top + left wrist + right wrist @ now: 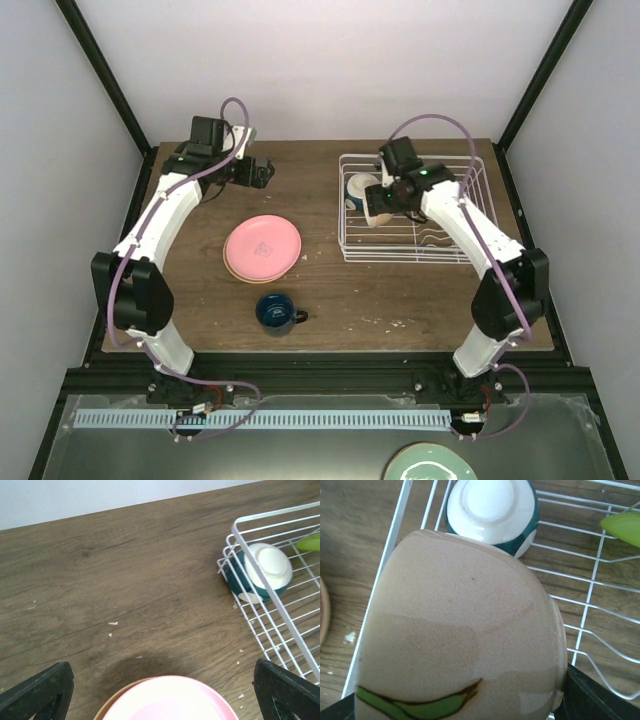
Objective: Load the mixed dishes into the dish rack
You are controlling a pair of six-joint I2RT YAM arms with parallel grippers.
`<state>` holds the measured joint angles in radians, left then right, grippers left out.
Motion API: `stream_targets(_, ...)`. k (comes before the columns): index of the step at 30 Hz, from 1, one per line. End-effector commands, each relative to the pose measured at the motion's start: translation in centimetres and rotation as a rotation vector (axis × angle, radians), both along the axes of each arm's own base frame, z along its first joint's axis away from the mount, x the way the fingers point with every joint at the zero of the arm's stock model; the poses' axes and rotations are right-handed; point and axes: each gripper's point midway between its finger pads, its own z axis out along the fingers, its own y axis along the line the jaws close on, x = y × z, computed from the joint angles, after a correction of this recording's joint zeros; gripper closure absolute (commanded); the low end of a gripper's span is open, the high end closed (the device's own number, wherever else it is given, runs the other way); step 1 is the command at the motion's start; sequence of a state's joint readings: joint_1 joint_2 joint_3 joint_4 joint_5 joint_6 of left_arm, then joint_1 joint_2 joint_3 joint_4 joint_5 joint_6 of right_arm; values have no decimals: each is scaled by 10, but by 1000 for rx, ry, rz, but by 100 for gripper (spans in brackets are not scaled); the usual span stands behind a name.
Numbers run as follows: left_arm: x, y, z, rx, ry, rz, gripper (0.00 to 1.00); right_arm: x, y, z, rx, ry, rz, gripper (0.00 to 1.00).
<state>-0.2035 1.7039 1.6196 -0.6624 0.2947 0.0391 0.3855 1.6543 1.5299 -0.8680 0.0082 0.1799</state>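
Observation:
The white wire dish rack [415, 245] stands at the back right. A cream and teal bowl [357, 186] lies upside down in its left end. My right gripper [385, 202] is shut on a second cream bowl [460, 630] with a green leaf mark and holds it over the rack's left side, next to the first bowl [490, 505]. A pink plate [262, 247] lies on a peach-tan plate [107, 707] left of the table's middle. A dark blue mug [277, 312] stands in front of them. My left gripper [262, 172] is open and empty behind the plates. A lime green plate's edge [622, 525] shows in the rack.
A pale teal plate [430, 463] lies below the table's front edge by the arm bases. The walls close in the table at the back and sides. In the left wrist view the rack's near corner [235, 527] is at the right, with the upturned bowl [260, 572] inside.

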Motion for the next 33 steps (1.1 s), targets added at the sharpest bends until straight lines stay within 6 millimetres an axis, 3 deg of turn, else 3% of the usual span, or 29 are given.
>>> stream_targets(1, -6, 16, 11, 50, -30, 69, 0, 11, -5, 26, -191, -107, -84, 56)
stream_targets(11, -26, 33, 6, 107, -38, 119, 0, 14, -10, -2, -564, -50, -158, 55)
stream_targets(33, -27, 27, -1, 81, -12, 95, 0, 10, -24, -56, -835, 23, -124, 49)
